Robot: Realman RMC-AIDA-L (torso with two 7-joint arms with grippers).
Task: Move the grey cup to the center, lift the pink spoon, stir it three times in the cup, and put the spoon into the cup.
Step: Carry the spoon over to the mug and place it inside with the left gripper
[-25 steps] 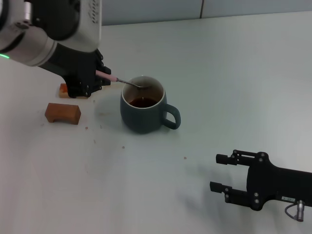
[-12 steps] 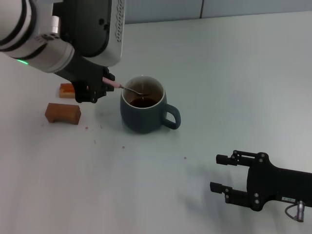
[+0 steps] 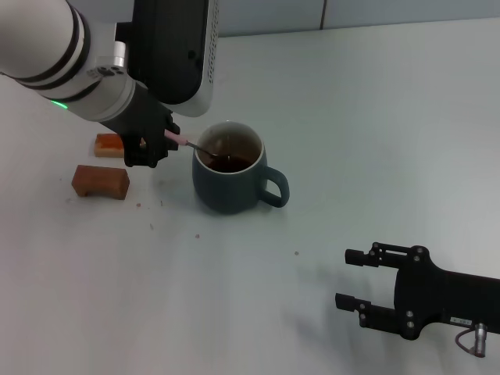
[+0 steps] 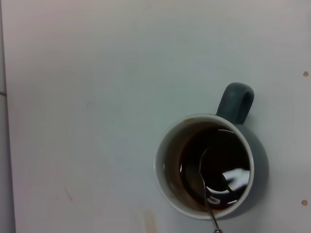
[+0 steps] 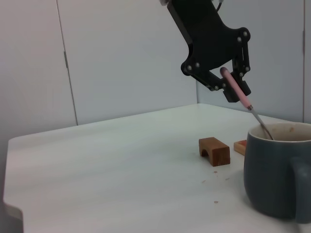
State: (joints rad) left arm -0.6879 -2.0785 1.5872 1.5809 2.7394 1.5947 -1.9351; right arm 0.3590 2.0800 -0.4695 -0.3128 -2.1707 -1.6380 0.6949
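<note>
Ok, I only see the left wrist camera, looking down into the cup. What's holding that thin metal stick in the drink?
Observer: The left gripper pinches the light pink handle of a small metal-bowled spoon, which slants down into the rounded blue-grey ceramic mug.
Operator: Is anything else on the table?
Observer: Two brown rectangular blocks, one nearer the robot and one behind it, both on the mug's left.
Operator: Where's the other arm?
Observer: The right gripper rests open, low at the right, away from the mug.
</note>
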